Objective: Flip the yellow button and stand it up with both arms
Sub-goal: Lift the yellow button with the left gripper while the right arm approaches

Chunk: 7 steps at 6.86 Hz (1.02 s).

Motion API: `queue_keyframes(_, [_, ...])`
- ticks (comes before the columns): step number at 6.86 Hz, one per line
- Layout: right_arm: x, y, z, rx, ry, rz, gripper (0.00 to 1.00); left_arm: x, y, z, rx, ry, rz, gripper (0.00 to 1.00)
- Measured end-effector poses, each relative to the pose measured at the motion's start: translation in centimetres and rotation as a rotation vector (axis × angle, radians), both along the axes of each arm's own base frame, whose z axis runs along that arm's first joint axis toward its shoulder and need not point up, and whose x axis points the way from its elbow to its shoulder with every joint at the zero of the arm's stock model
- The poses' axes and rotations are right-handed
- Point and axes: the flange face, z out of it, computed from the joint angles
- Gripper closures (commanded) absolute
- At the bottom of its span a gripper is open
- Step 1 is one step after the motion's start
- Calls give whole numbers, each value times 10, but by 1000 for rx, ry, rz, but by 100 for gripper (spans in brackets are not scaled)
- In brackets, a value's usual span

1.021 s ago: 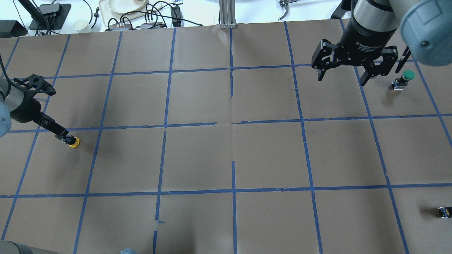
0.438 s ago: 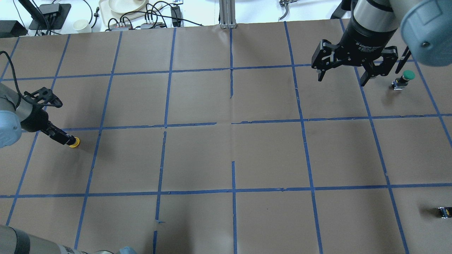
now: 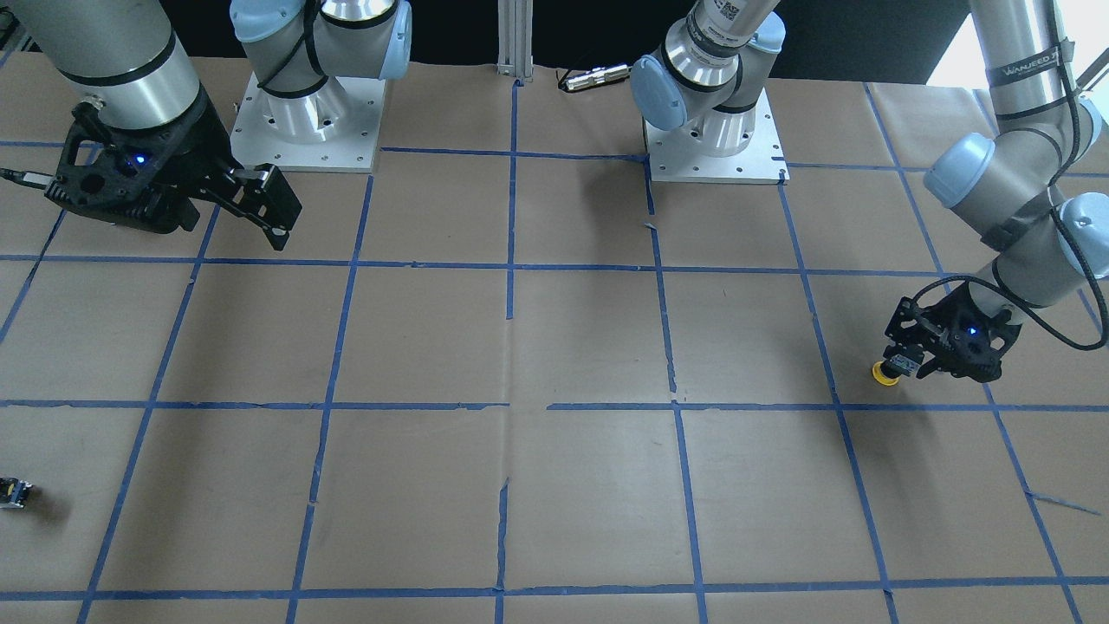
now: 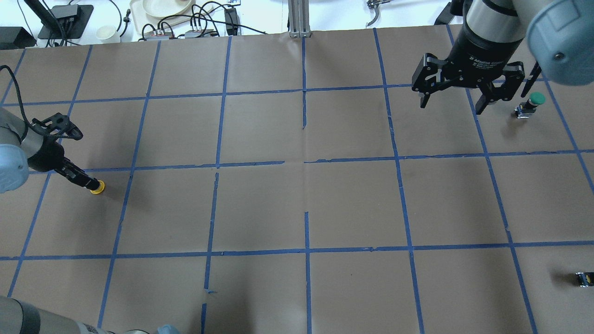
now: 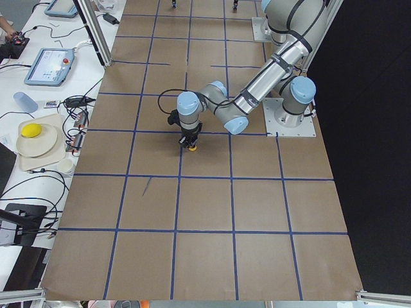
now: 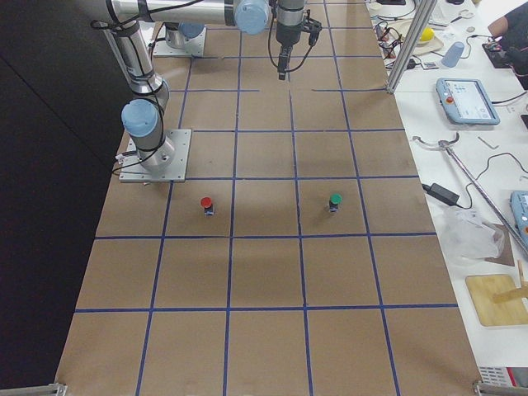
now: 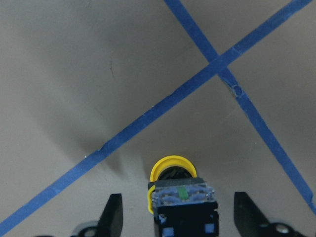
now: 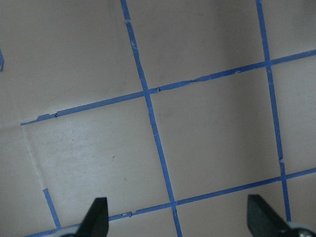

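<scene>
The yellow button lies tilted on the brown paper at the table's left, cap toward the table's middle; it also shows in the front view. In the left wrist view its yellow cap points away and its black-grey body sits between the fingers. My left gripper is low over it and open, with a finger on each side and gaps to the body. My right gripper hangs open and empty high above the far right; only taped paper shows beneath it.
A green-capped button stands just right of my right gripper. A red-capped button stands near the right arm's base. In the top view only its body shows, at the near right edge. Blue tape lines grid the paper. Cables and dishes lie beyond the far edge.
My left wrist has swung and shifted about the yellow button, its fingertips staying at the button. The button has not moved. My right gripper has barely moved.
</scene>
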Motion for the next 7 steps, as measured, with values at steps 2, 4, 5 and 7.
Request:
queue_keyframes(2, [-3,-4,-11,17,0,-10,0,-12,-2,18,-21,15,-7,83])
queue_keyframes(4, [-6,-9,-12,8,-8,-26,0,-60,6,56,-12,152,10,83])
queue_keyframes(5, [-7,-17,-15,1,-14,-63,0,-104,11,77,17,251,53,83])
queue_keyframes(7, [-4,-40,-22,-26,-149,-243,0,-220,14,119,89,510,225,85])
